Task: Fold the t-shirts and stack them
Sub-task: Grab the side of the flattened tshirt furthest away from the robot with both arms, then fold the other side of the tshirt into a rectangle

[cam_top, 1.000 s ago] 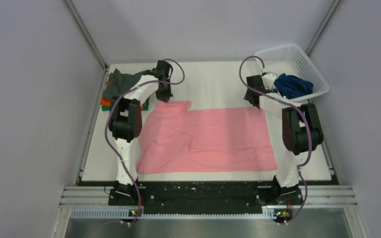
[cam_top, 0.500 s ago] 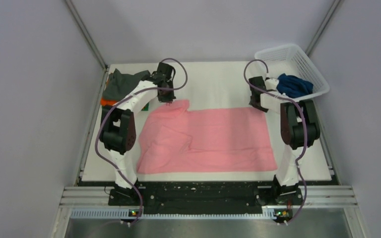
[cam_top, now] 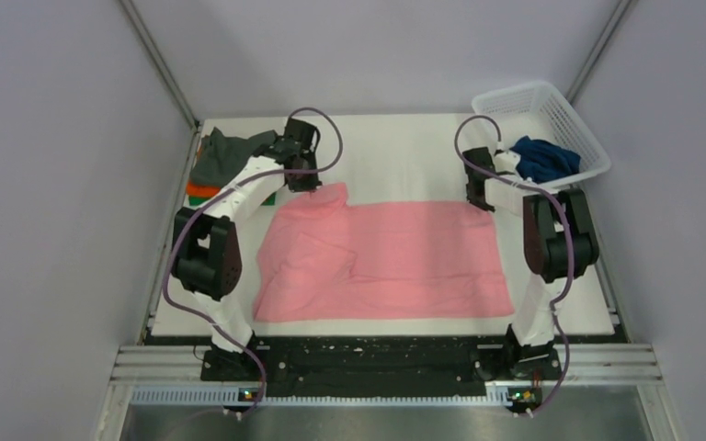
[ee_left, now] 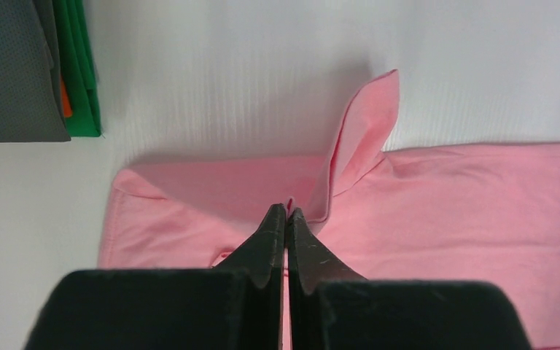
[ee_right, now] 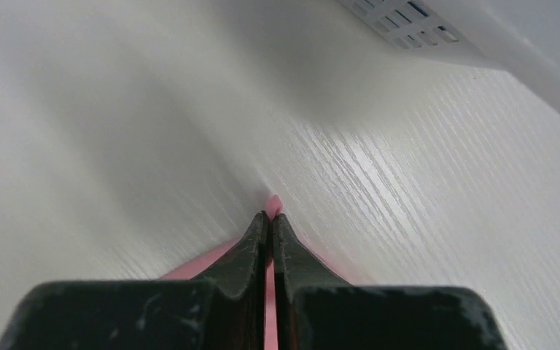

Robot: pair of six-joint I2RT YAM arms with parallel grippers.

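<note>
While it lies spread flat across the middle of the white table (cam_top: 404, 147), the pink t-shirt (cam_top: 381, 257) has its long axis running from 9 o'clock to 3 o'clock in the overhead view, with the rumpled sleeve end toward 9 o'clock and the straight, smooth edge toward 3 o'clock. At its far-left corner, near 11 o'clock, a sleeve flap is lifted and folded over on itself. The left gripper (ee_left: 286, 215) has its jaws pressed together on the pink cloth at the base of that flap. At the far-right corner, near 1 o'clock, the right gripper (ee_right: 270, 219) is likewise closed, with a thin sliver of pink cloth caught between its fingertips just above the table. Out at 10 o'clock from the pink shirt, just beyond the left arm, sits a folded stack: the dark grey t-shirt (ee_left: 7, 65) on top, with edges of the orange t-shirt (ee_left: 64, 98) and the green t-shirt (ee_left: 80, 65) showing beneath it. At 2 o'clock, the navy blue t-shirt (cam_top: 544, 158) lies bunched in the white basket (cam_top: 570, 115) at the table's far-right corner.
</note>
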